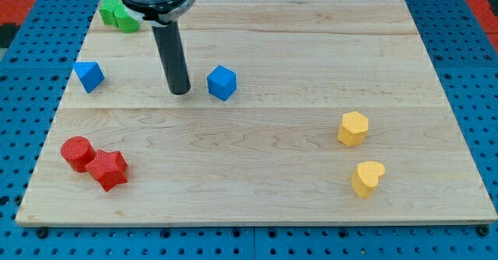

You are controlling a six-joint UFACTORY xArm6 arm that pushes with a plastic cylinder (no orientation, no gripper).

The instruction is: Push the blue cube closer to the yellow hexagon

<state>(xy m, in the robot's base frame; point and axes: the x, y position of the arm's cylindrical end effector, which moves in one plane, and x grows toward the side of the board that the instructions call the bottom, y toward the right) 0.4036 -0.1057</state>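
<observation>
Where the bench (272, 190) comes nearest: the red cylinder (77, 152) and red star (108, 169) sit touching at the view's lower left. The yellow heart (367, 178) sits at the lower right. All three lie well apart from the work and seem to have no part in it.
Yellow hexagon (352, 128): the goal block stands just above the heart on the view's right, with bare wood between it and the cube.
Blue cube (222, 82): it rests near the middle of the bench, above and well to the left of the hexagon. It is a bright blue block turned corner-on, its top face lighter than its sides, sitting flat and alone.
My tip (180, 91): it is planted just beside the cube on the view's left, with a sliver of wood showing between them. That is the side away from the hexagon, a sensible place to start a rightward shove. The push probably also needs a slant toward the view's bottom.
Gripper: none is fitted, so there is nothing to open or close. The rod only pushes.
Blue block (89, 75): it lies at the far left, level with the cube. Its shape is unclear, and it is likely a bystander.
Green blocks (118, 15): they are farthest away at the top left, partly hidden by the arm.
</observation>
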